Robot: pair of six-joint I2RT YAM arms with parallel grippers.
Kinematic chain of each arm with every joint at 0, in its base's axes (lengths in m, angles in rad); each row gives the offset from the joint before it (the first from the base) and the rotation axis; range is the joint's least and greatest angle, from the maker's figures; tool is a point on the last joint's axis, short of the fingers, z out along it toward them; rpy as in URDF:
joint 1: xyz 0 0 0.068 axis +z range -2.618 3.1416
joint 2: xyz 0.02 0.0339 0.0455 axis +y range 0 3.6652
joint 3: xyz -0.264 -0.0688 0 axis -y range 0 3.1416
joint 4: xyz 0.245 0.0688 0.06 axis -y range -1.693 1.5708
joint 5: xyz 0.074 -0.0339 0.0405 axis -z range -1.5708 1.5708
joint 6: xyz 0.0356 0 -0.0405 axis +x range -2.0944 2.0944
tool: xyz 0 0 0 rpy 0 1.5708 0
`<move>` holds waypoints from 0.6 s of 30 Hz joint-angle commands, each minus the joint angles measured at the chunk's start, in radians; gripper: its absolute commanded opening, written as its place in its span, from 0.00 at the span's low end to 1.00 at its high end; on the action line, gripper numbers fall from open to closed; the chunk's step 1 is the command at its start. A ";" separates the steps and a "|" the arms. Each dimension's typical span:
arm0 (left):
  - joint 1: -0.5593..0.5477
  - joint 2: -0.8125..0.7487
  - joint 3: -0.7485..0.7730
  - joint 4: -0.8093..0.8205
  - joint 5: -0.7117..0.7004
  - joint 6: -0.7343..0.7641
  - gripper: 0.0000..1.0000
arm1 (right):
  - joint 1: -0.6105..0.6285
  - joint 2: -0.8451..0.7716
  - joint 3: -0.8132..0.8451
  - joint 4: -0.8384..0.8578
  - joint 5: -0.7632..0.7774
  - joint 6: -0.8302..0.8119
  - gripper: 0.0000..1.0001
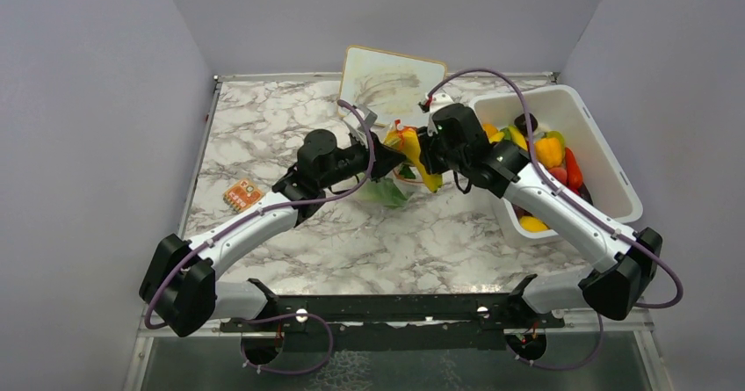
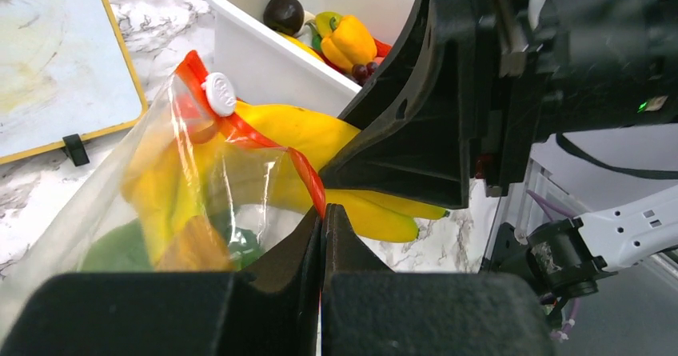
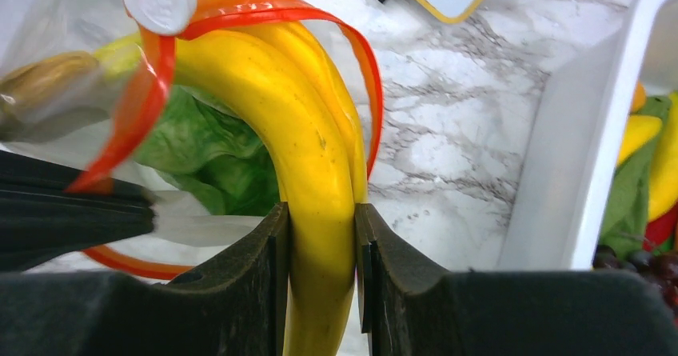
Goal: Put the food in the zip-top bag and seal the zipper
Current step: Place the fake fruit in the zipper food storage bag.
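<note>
The clear zip-top bag [image 1: 386,180] hangs mid-table with its mouth held open. My left gripper [image 2: 323,212] is shut on the bag's red-orange zipper strip [image 2: 264,140], which carries a white slider [image 2: 218,94]. My right gripper [image 3: 321,212] is shut on a yellow banana [image 3: 308,132] whose far end reaches through the open mouth into the bag. Green lettuce [image 3: 209,154] lies inside the bag. The banana also shows in the top view [image 1: 413,155] between both grippers. More food [image 1: 549,151] sits in the white tub.
The white tub [image 1: 606,158] stands at the right, holding peppers, grapes and other pieces. A yellow-rimmed board [image 1: 390,82] leans against the back wall. A small orange patterned card [image 1: 242,195] lies at the left.
</note>
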 commanded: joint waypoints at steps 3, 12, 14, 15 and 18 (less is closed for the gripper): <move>-0.006 0.003 0.028 0.042 -0.004 0.027 0.00 | 0.012 0.053 0.145 -0.015 -0.218 0.123 0.17; -0.006 -0.026 -0.003 0.042 -0.016 0.052 0.00 | 0.012 0.065 0.093 0.075 -0.290 0.098 0.24; -0.007 -0.042 -0.014 0.042 -0.028 0.056 0.00 | 0.012 0.070 0.096 0.053 -0.320 0.087 0.27; -0.006 -0.051 -0.019 0.042 -0.033 0.058 0.00 | 0.012 0.066 0.096 0.041 -0.326 0.085 0.29; -0.006 -0.069 -0.023 0.036 -0.036 0.069 0.00 | 0.011 0.024 0.081 0.046 -0.351 0.089 0.33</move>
